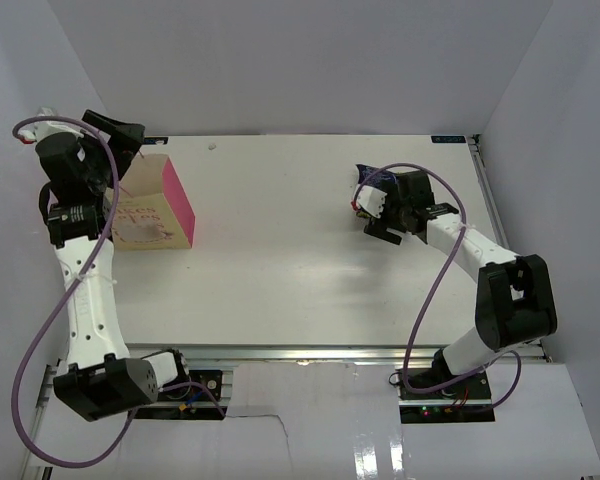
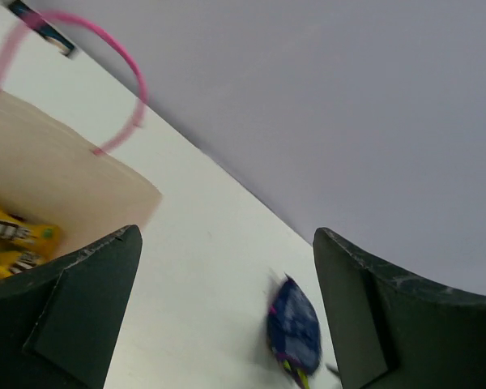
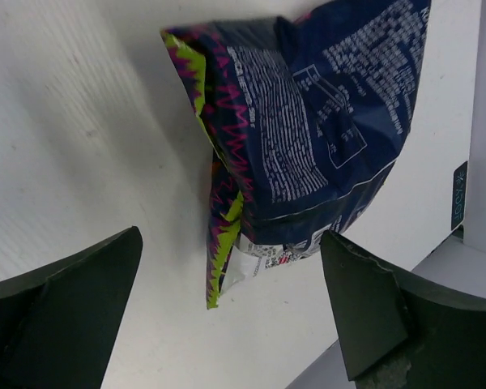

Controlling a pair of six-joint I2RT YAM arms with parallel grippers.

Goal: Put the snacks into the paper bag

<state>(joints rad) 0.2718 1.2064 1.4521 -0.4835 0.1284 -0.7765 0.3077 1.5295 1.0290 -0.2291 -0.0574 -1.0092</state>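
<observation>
While right claw (image 3: pixel 229 243) gapes, snack (image 3: pixel 324 105) near edge (image 1: pixel 310 137)

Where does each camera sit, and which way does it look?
Top: high behind the robot, looking down at the table, paper bag and blue snack bag; both arms show.
Left wrist: on the left arm, looking past its open fingers at the paper bag with yellow packets inside.
Right wrist: on the right arm, looking down between its open fingers at the blue snack bag.
Shared: all three show the blue snack bag.
</observation>
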